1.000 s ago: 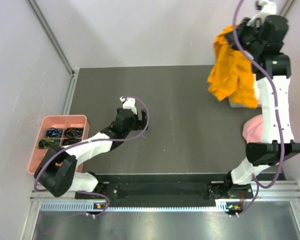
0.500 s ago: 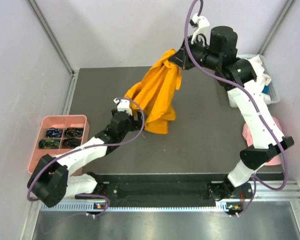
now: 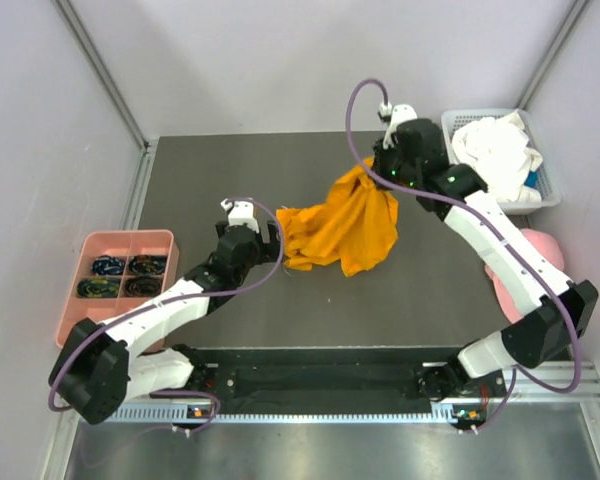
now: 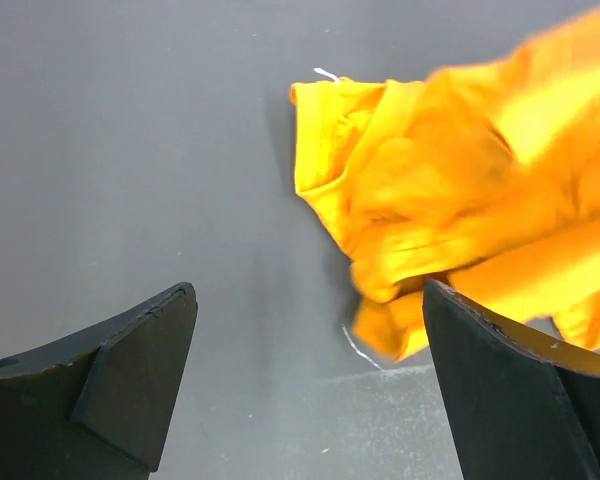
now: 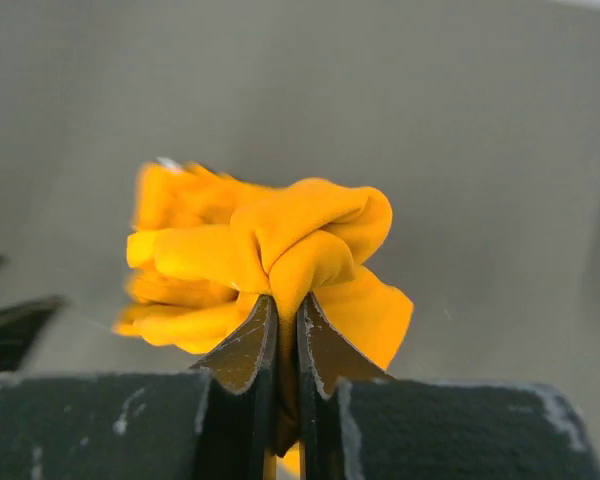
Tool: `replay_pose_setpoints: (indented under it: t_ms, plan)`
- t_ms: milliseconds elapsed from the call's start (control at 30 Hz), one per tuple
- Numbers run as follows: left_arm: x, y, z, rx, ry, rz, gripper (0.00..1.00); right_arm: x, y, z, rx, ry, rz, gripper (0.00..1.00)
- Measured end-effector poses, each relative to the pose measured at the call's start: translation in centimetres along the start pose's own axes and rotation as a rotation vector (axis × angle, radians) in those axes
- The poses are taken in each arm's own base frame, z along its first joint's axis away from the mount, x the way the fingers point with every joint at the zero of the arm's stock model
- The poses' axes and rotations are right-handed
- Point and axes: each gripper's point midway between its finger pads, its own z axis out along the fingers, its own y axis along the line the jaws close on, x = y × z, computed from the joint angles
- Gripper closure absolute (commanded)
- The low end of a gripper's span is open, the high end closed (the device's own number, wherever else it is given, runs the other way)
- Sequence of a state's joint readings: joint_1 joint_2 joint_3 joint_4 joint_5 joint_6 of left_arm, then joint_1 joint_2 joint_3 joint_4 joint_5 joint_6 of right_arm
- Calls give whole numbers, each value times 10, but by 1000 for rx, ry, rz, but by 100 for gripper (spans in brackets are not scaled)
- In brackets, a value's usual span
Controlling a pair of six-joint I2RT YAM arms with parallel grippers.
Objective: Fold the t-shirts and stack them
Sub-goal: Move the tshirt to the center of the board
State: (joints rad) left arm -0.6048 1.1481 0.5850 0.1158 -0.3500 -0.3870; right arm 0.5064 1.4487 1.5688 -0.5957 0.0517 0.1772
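Your left fingers (image 3: 242,211) sit nearest, spread wide with nothing between them, low over the desk (image 3: 200,160) and pointing at the orange t-shirt (image 3: 335,228). In the left wrist view the shirt's near edge lies just ahead and to the right of the tips, not touching them. The right side of that view is blurred.

A pink tray (image 3: 128,238) sits just beside the desk's left edge. It has four compartments with small dark items inside, too small to name.

The orange t-shirt is mid-desk, crumpled, stretched from near your left fingers up toward your right fingers (image 5: 286,300). Its lower left part rests on the desk. The upper right end looks lifted, though the overhead angle makes that hard to confirm.

Your right fingers are clamped tight on a bunched fold of the orange t-shirt, with fabric bulging out past the tips in the right wrist view.

A pink cloth (image 3: 525,262) lies at the desk's right edge, partly under the right arm. In the far right corner is a white basket (image 3: 552,186) with the white t-shirt (image 3: 495,145) heaped inside, unfolded.
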Motion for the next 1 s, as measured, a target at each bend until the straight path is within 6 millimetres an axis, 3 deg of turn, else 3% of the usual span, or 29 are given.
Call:
replay_pose_setpoints:
  t_ms: [100,167,333,633,1000]
  plan:
    - [1,5,-1,-22,2,8,1,40,-23,12,112,87,-8,100]
    - [2,8,-2,-35,6,15,1,52,-35,14,175,112,-11,100]
    - [6,5,1,-22,21,31,1,62,-54,13,268,117,-5,100]
    - [39,-11,35,14,170,82,1,85,-73,-4,345,120,37,100]
    - [35,-26,69,15,176,105,3,112,-78,-8,352,161,48,100]
